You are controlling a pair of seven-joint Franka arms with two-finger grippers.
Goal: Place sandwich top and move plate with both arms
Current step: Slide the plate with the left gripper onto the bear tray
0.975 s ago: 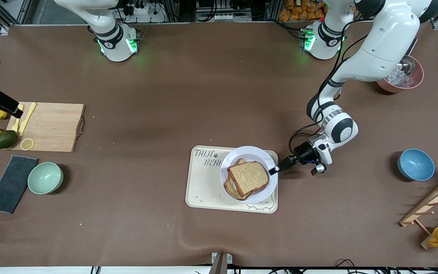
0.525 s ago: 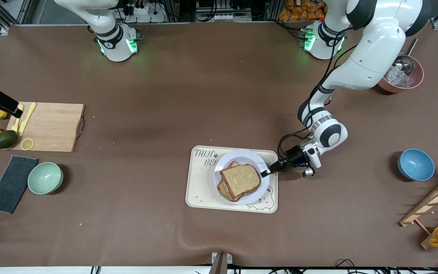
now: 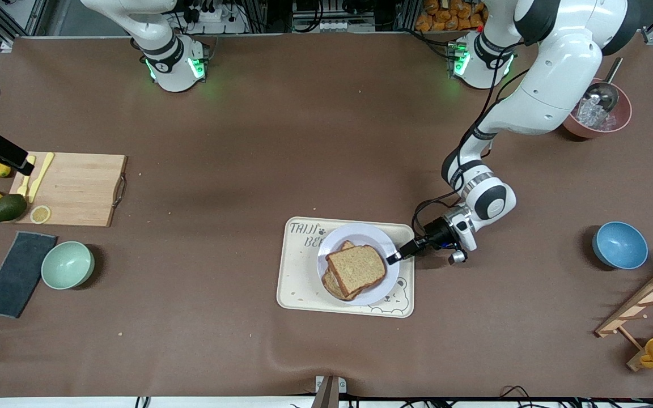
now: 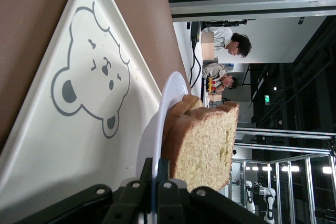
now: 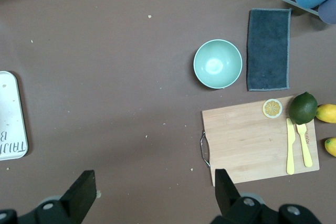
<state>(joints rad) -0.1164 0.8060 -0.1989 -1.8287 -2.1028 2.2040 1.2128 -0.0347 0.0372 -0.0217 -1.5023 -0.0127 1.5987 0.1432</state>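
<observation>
The pale plate (image 3: 355, 229) is over the cream bear tray (image 3: 298, 283). On it the sandwich top (image 3: 356, 270) lies on a lower slice, slightly askew. My left gripper (image 3: 393, 258) is shut on the plate's rim at the edge toward the left arm's end. In the left wrist view its jaws (image 4: 157, 182) pinch the thin rim (image 4: 170, 93), with the bread (image 4: 207, 145) just past them. My right gripper (image 5: 155, 192) is open and empty, high over bare table between the tray's end (image 5: 10, 114) and the cutting board (image 5: 252, 135).
A wooden cutting board (image 3: 71, 187) with a yellow knife and fork, lemons and a lime sits at the right arm's end, with a green bowl (image 3: 67, 264) and dark cloth nearer the camera. A blue bowl (image 3: 619, 245), wooden rack and pink bowl stand at the left arm's end.
My left gripper has carried the plate with the sandwich across the tray toward the right arm's end, most of it in the first half second. The right arm has not moved.
</observation>
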